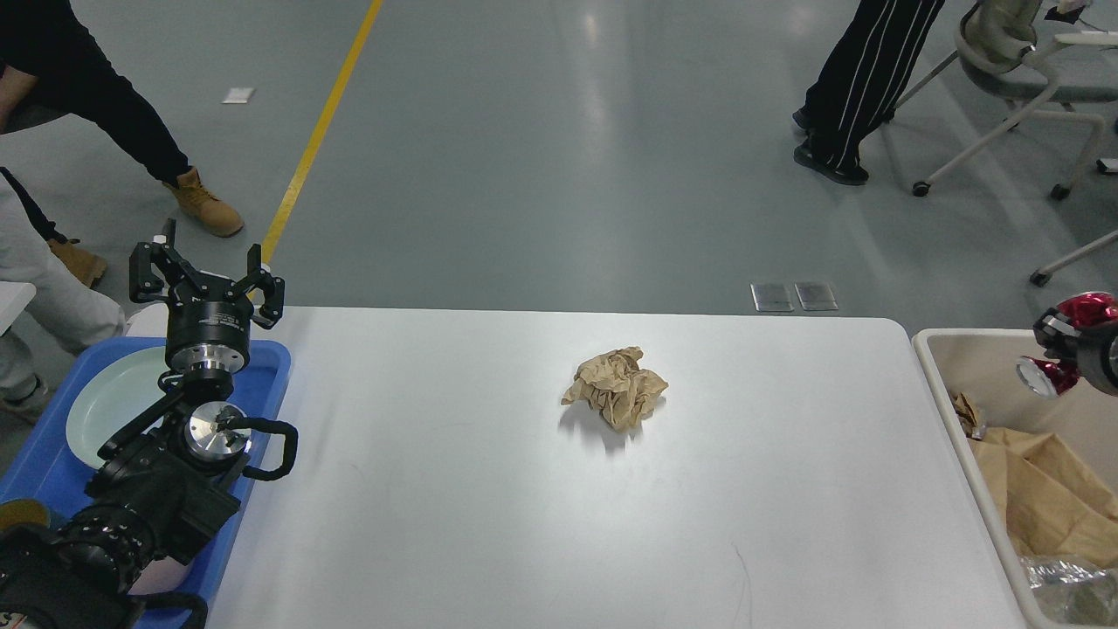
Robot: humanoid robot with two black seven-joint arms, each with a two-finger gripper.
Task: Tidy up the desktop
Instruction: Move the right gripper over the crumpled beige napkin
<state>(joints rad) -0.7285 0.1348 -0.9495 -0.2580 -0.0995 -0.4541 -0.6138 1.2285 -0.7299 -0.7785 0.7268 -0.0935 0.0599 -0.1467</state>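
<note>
The white desktop (489, 507) fills the middle of the head view. A crumpled ball of brown paper (616, 387) lies on it, right of centre. My right gripper (1059, 342) shows only at the right edge, opening to release a crushed red can (1083, 309) above the beige bin (961, 354). My left gripper (207, 281) points level and forward over the far left corner, open and empty, far from the paper.
A blue tray (44, 472) with a pale green plate (109, 406) sits at the left edge under my left arm. The beige bin holds brown paper (1039, 494) and clear plastic wrap. People and a wheeled chair (1013, 96) stand on the floor beyond the table.
</note>
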